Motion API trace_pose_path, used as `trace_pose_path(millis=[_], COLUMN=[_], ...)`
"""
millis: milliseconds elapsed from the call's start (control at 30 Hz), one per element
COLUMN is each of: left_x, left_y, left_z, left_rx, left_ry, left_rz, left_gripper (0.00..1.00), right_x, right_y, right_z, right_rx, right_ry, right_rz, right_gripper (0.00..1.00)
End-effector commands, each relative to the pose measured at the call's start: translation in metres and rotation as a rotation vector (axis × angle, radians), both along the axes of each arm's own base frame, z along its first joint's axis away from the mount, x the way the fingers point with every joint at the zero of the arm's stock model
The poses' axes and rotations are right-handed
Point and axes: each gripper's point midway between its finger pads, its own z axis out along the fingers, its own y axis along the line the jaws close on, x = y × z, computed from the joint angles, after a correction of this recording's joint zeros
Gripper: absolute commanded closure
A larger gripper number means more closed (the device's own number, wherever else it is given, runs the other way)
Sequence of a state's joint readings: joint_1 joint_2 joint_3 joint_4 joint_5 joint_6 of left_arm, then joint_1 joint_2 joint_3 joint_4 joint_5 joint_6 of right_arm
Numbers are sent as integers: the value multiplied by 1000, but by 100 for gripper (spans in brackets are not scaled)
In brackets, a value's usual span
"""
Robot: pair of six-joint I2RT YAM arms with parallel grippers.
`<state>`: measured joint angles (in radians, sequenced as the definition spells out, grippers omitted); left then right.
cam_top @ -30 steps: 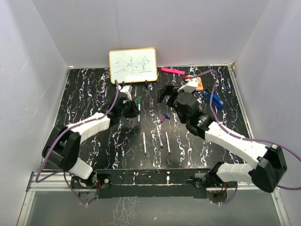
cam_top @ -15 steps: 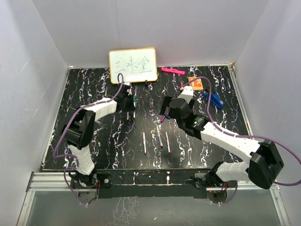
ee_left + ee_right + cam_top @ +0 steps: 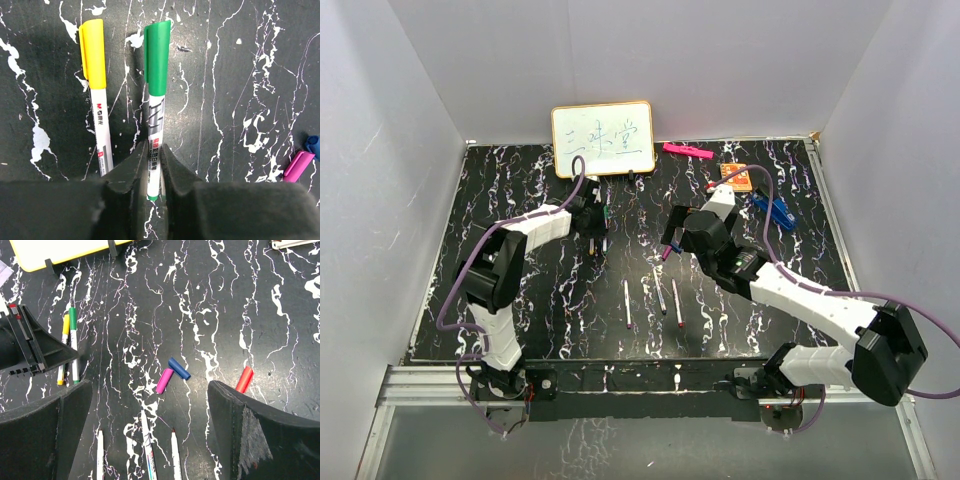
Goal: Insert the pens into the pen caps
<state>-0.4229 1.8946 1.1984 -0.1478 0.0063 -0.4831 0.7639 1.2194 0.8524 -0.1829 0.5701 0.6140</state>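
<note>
table point(image 3: 210, 300) black, white marble veins | pens point(image 3: 102, 135) white barrels, red-black print | yellow cap point(image 3: 93, 52) | green cap point(image 3: 158, 57) | purple cap point(image 3: 164, 380) | blue cap point(image 3: 179, 368) | red cap point(image 3: 244, 379) | board point(image 3: 603, 139) white, yellow frame, blue-green writing | marker point(image 3: 686, 151) pink | card point(image 3: 737, 177) orange | clip point(image 3: 775, 211) blue | walls point(image 3: 720, 70) white | arms point(image 3: 820, 305) white and black

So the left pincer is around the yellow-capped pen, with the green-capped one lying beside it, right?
Not quite. The left wrist view shows the left pincer around the green-capped pen; it is the yellow-capped pen that lies beside it.
</note>
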Motion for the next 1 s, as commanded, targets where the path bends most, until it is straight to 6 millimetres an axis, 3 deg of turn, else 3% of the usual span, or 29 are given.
trace_pose_path(millis=[0, 67, 133, 333, 633, 800, 967], left_x=[6, 6, 8, 12, 6, -29, -86], left_y=[1, 0, 0, 0, -11, -25, -40], left_z=[5, 5, 7, 17, 62, 69, 60], left_rx=[16, 10, 11, 6, -70, -78, -40], left_ry=[-2, -5, -10, -32, -109, -99, -43], left_rz=[17, 16, 19, 22, -26, -91, -172], left_gripper=[85, 73, 69, 68, 65, 66, 65], right_x=[4, 5, 5, 5, 7, 9, 6], right_y=[2, 1, 2, 2, 3, -2, -10], right_z=[6, 6, 4, 1, -1, -1, -7], right_rx=[34, 34, 32, 26, 7, -11, -49], right_ry=[-25, -25, -22, -15, -6, 1, 19], right_rz=[-18, -21, -21, -22, -20, -55, -76], right_gripper=[2, 2, 2, 2, 2, 2, 2])
